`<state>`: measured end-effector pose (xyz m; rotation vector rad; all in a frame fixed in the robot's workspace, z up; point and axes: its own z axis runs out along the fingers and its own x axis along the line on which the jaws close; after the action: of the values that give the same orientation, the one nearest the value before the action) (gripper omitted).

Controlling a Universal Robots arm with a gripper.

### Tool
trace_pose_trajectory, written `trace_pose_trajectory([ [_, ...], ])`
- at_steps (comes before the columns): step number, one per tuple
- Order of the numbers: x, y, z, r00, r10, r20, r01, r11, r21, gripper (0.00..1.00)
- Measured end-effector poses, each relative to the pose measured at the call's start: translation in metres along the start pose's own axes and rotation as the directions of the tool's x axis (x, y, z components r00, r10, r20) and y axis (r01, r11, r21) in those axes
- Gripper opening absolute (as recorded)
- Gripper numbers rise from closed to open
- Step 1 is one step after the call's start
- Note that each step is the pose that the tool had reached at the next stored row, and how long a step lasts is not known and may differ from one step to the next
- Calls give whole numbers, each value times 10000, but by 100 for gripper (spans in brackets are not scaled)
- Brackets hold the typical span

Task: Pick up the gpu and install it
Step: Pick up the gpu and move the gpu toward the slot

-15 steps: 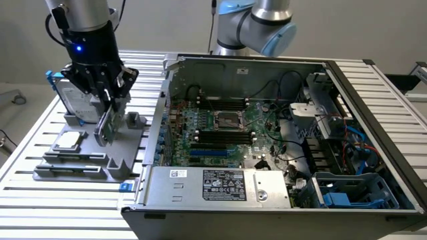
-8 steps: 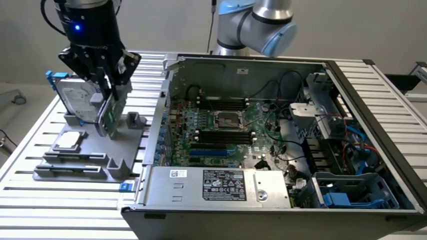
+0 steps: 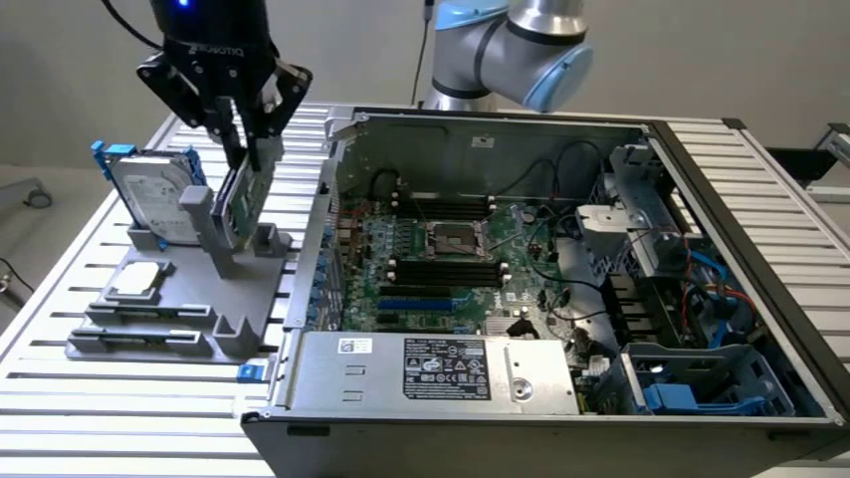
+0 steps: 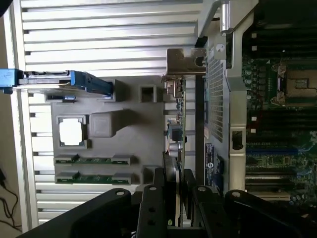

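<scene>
The gripper (image 3: 249, 147) (image 4: 174, 179) hangs over the grey holder (image 3: 159, 337) (image 4: 133, 126) that sits on the slatted metal table (image 3: 119, 423) (image 4: 109, 29), at the exterior view's left of the open computer case (image 3: 465, 134). Its two black fingers (image 4: 153, 208) are clamped on the upper edge of the graphics card (image 3: 241, 204) (image 4: 175, 136), one finger against each face. The card stands upright on its long edge between the holder's posts, just beside the outer wall of the case. Whether its lower edge rests in the holder's slot or has just cleared it cannot be told. In the wrist view the card is seen edge-on, and its silver end bracket (image 4: 185, 62) is at the end far from the fingers. A hard drive (image 3: 149, 194) (image 4: 49, 78) in a blue frame stands upright in the same holder, on the side of the card away from the case and apart from it. A square processor chip (image 3: 141, 279) (image 4: 70, 133) lies flat in a pocket of the holder, and two memory sticks (image 4: 91, 160) lie in slots next to it. Inside the case lies the green main board (image 3: 439, 249) (image 4: 282, 99), with a silver power supply (image 3: 439, 368) along the near side. The robot arm (image 3: 519, 45) rises behind the case.
</scene>
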<state>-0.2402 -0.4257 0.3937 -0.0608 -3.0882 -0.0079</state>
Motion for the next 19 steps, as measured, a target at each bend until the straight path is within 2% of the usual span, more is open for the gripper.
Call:
trace_pose_trajectory([
  [5,-205,-4,-236,10000,-5,-37,5,10000,-23,26],
  [9,-380,-5,-403,10000,-7,-92,7,10000,-67,26],
  [12,-517,-2,-432,9999,-7,-149,6,10000,-75,26],
  [19,-837,9,-400,9998,-7,-188,6,10000,-74,26],
])
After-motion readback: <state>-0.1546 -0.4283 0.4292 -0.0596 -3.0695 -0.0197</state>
